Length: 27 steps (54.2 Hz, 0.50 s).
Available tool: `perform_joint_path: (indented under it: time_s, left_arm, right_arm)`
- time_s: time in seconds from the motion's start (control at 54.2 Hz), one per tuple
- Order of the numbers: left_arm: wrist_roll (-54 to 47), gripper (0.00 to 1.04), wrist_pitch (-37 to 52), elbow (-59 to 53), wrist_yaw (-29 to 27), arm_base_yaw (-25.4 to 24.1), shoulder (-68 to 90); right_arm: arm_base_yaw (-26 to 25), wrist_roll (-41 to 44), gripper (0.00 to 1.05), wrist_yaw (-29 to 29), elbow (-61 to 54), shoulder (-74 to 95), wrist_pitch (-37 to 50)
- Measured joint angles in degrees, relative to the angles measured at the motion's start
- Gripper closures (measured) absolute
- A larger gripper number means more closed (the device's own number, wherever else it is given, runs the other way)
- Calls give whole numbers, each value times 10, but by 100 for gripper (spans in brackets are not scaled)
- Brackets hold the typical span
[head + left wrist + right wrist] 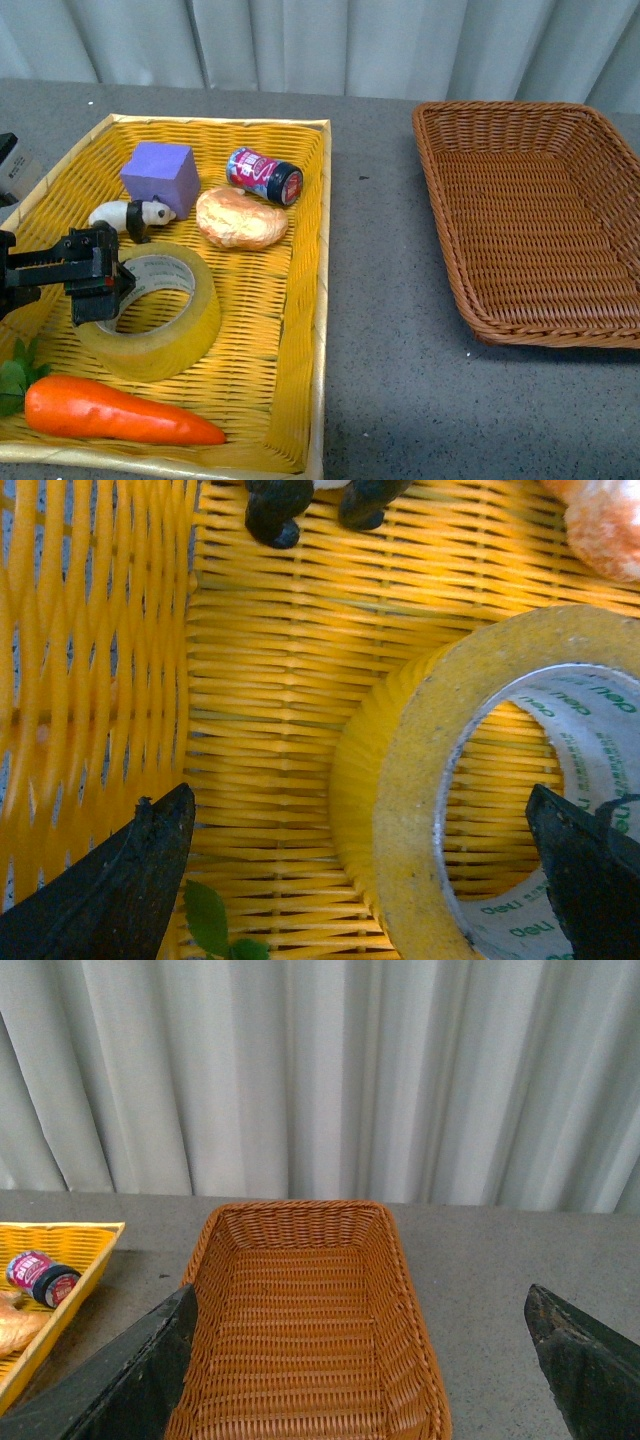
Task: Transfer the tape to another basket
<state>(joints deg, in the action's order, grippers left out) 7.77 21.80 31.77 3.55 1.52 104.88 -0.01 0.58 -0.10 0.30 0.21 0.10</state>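
**Tape sits in the yellow basket, left pincer straddles its wall, not closed yet**

Tape (150,315) lies flat, hole up, in the near-left part of the yellow basket (318,300). The carrot (110,412) is just in front of it. The bread roll (241,218) and panda toy (130,215) are just behind it, and I can't tell if either touches.

Handling, my read:
- Stiff: thick wound layers on a printed card core, so it shouldn't crush under a squeeze.
- Moderate weight for its size. Held by one wall, it will likely hang off-centre and tilt.
- The outer face looks smooth and glossy, so it could slip. The core side should give better friction.
- Best hold: pinch the wall, one finger in the hole and one outside. The full diameter looks too wide to span.

Left pincer (108,278) is over the roll's left rim. The left wrist view shows it released, jaws spread. One fingertip (150,880) is outside the roll (420,780) over the basket weave, the other is over the hole by the core print. The wall sits between them. I can't see contact on either side.

Right pincer (360,1370) is released too and holds nothing, looking down on the brown basket (300,1330).

The brown basket (530,210) is well apart to the right on the grey surface (380,330), with bare surface between the two baskets. It looks empty.

Risk: the basket's sloped side is close to the outer finger and could snag it on closing.
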Motion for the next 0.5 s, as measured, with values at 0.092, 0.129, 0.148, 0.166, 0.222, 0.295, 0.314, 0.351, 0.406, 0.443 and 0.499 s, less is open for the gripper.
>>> perform_joint_path:
  time_s: [0.092,0.129,0.148,0.166,0.222,0.295,0.314,0.351,0.406,0.443,0.499]
  left_arm:
    - [0,7,0,5,-6,1,9]
    - [0,7,0,7,-6,1,11]
    - [0,7,0,7,-6,1,12]
    - [0,7,0,8,-6,1,12]
    - [0,7,-1,10,-7,2,13]
    - [-2,17,-2,12,-8,4,13]
    - [-2,21,-2,12,-7,4,13]
    - [-3,26,-2,12,-7,5,13]
    - [-2,35,-6,12,-5,7,13]
    - [-4,40,-7,12,-5,8,13]
    - [-4,51,-7,12,-5,10,13]
  right_arm:
    - [0,0,9,0,0,0,0]
    - [0,0,9,0,0,0,0]
    - [0,0,9,0,0,0,0]
    - [0,0,9,0,0,0,0]
    - [0,0,9,0,0,0,0]
    - [0,0,9,0,0,0,0]
    - [0,0,9,0,0,0,0]
    - [0,0,9,0,0,0,0]
    - [0,0,9,0,0,0,0]
    - [0,0,9,0,0,0,0]
    - [0,0,9,0,0,0,0]
